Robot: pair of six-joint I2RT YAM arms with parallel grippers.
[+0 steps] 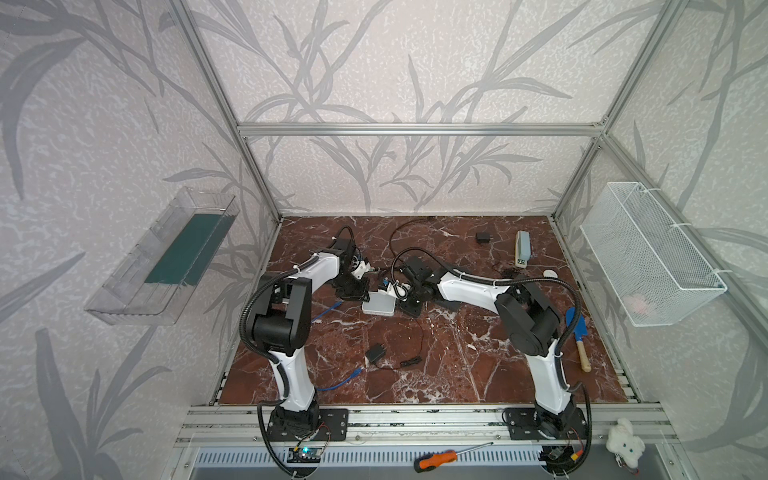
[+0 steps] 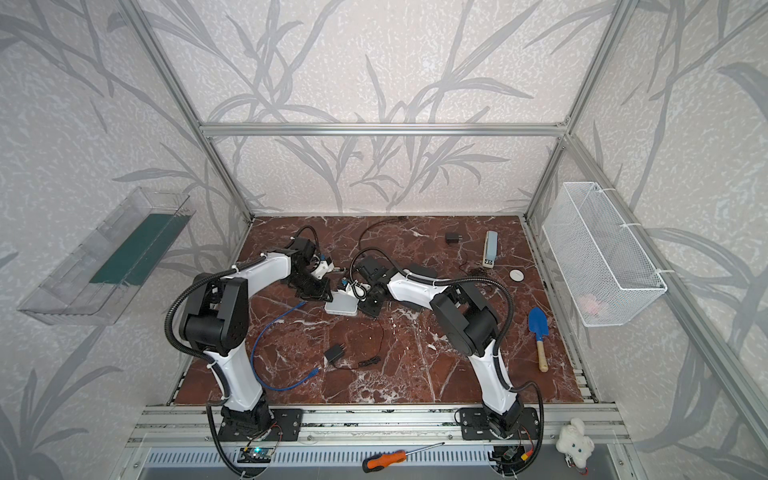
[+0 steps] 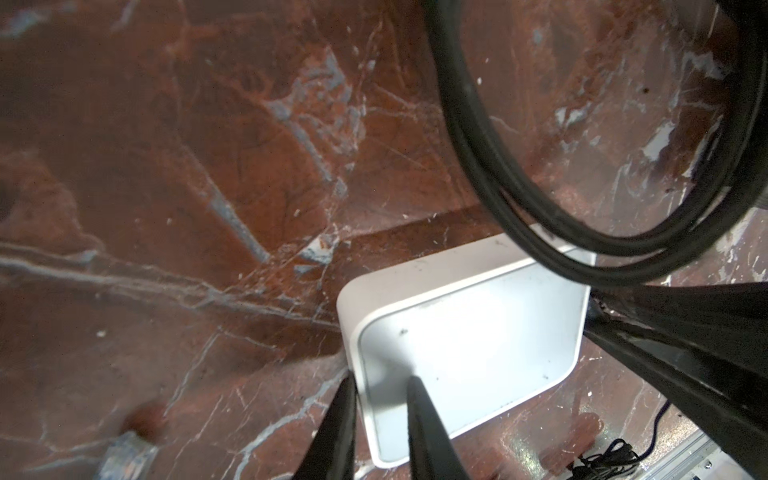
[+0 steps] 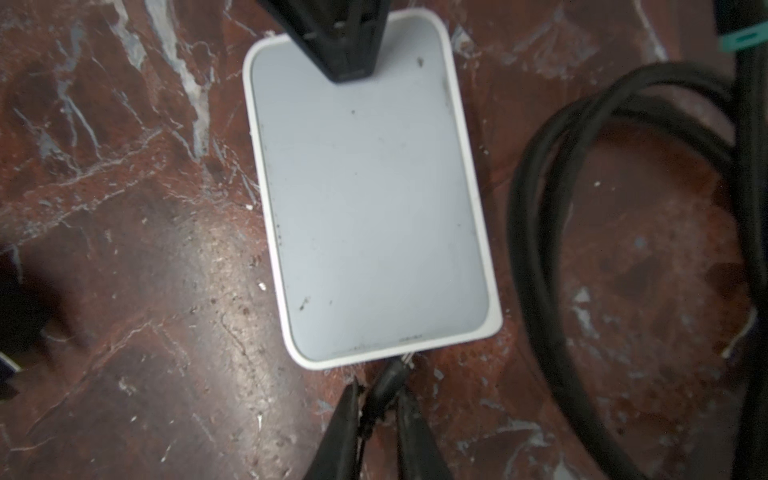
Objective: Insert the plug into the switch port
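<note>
Plug: the plug (image 4: 388, 380) is showing as a slim, dull black barrel, somewhat blurred, narrowing toward a small pale glint at its tip.
Plug position: it is lying low over the red-brown marbled table (image 4: 145, 270), its tip touching one short edge of the white box (image 4: 365, 199).
Cord: a very thin black cord (image 1: 422, 336) is trailing toward the front of the table, where a small black adapter block (image 1: 375, 354) is lying.
Right claw: the right claw (image 4: 379, 386) is pinching the plug between its two fingers.
Switch port: the socket itself is not showing in any view, as the box's top face is hiding the wall that the tip is meeting.
Box: it is lying flat, with a white rim, rounded corners and a pale grey face speckled with dark scuffs.
Left claw: the left claw (image 3: 381, 380) is standing at the box's opposite short end, jaws slightly parted, one finger on the top face and the other just outside the rim. Whether it is squeezing the box cannot be told.
</note>
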